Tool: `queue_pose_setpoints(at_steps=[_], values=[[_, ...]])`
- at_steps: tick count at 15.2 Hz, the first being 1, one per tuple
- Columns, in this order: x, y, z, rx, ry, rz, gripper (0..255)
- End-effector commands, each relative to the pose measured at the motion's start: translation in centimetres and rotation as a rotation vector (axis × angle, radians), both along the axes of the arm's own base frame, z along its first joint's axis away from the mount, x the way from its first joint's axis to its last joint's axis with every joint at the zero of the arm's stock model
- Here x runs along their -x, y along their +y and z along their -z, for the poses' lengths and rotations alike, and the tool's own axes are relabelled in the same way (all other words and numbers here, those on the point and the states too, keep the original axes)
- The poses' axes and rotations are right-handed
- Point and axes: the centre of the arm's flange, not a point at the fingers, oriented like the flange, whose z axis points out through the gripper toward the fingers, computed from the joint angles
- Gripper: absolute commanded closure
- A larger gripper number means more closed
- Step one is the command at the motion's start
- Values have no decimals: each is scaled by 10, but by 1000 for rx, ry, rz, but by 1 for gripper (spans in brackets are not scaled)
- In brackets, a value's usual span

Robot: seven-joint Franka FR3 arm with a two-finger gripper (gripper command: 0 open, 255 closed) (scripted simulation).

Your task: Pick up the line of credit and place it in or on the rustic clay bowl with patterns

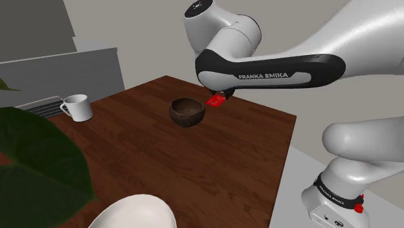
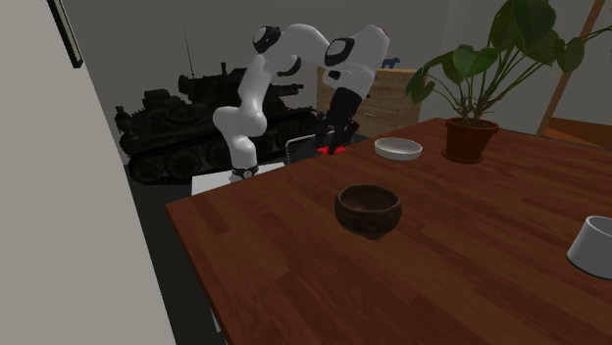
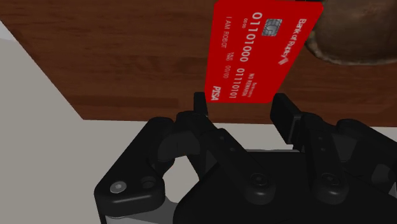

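Note:
The red bank card (image 3: 254, 54) stands between my black fingertips, and my gripper (image 3: 242, 108) is open around its lower edge, above the dark wooden table (image 3: 127, 70). In the shoulder view the card (image 1: 216, 100) is just under the hand (image 1: 224, 96), close beside the brown bowl (image 1: 187, 111) on the side toward the view's right. The bowl (image 2: 368, 210) sits mid-table in the second exterior view, while the card (image 2: 333, 150) and gripper (image 2: 336, 143) are near the table's far edge. Part of the bowl's rim (image 3: 356, 38) shows just past the card.
A white mug (image 1: 76, 107) stands at the table's left in the shoulder view. A white dish (image 2: 397, 148) and a potted plant (image 2: 471, 137) stand on the far side in the second exterior view. A dark tank model (image 2: 167, 127) stands behind the arm's base.

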Motion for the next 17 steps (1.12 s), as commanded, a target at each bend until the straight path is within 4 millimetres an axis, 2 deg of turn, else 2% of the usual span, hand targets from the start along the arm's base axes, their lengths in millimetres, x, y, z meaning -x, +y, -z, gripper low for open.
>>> queue_pose_setpoints(at_steps=[1,10,11,17], values=[[-27,3,0,-2,-1,0,255],[-144,27,-4,-2,-1,0,255],[-152,29,-4,-2,-1,0,255],[-152,29,28,-2,-1,0,255]])
